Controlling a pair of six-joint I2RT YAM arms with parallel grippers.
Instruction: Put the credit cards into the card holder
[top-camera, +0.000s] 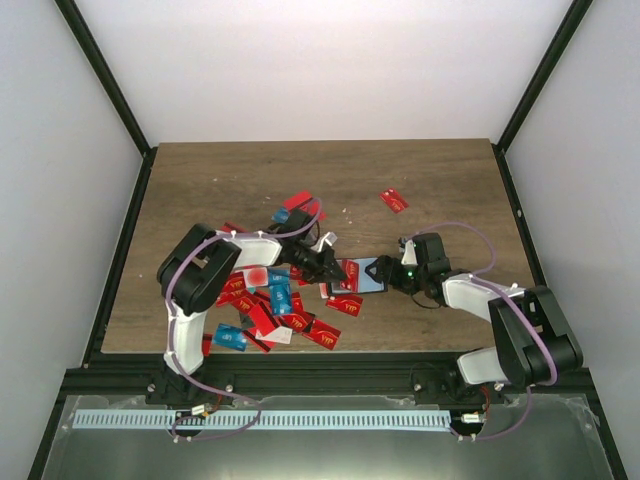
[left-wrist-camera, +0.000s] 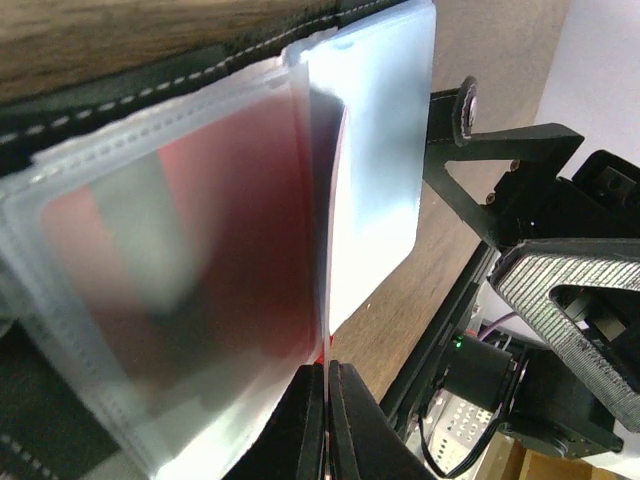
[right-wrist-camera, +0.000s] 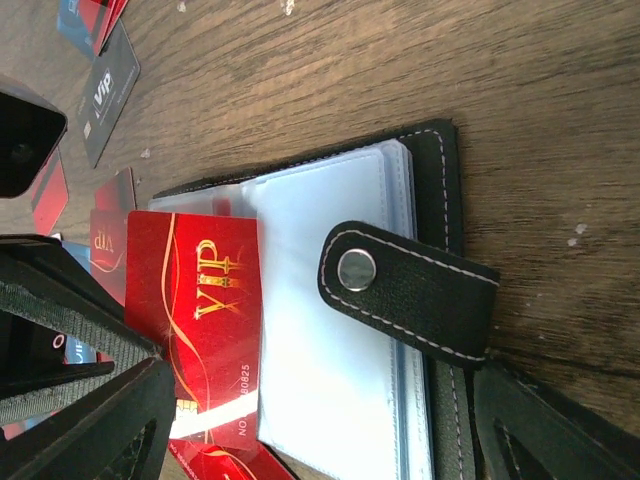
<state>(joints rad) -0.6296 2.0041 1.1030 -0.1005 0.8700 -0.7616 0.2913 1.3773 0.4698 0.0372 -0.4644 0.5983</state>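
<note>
The card holder (top-camera: 372, 277) lies open on the table, its clear sleeves (right-wrist-camera: 330, 330) up and its black snap strap (right-wrist-camera: 405, 290) folded across them. My left gripper (top-camera: 338, 268) (left-wrist-camera: 327, 372) is shut on a red credit card (right-wrist-camera: 205, 320), gripped by its thin edge (left-wrist-camera: 322, 355). The card's far part lies among the holder's sleeves (left-wrist-camera: 150, 280). My right gripper (top-camera: 388, 275) (right-wrist-camera: 320, 440) stands open, with one finger (right-wrist-camera: 90, 420) over the holder and the other (right-wrist-camera: 560, 430) by its spine. More credit cards (top-camera: 265, 305), red and blue, lie heaped to the left.
A lone red card (top-camera: 394, 200) lies further back on the wooden table (top-camera: 220, 190). A thin dark grey card (right-wrist-camera: 108, 90) and a blue card (right-wrist-camera: 80, 20) lie beyond the holder. The two grippers are almost touching over the holder.
</note>
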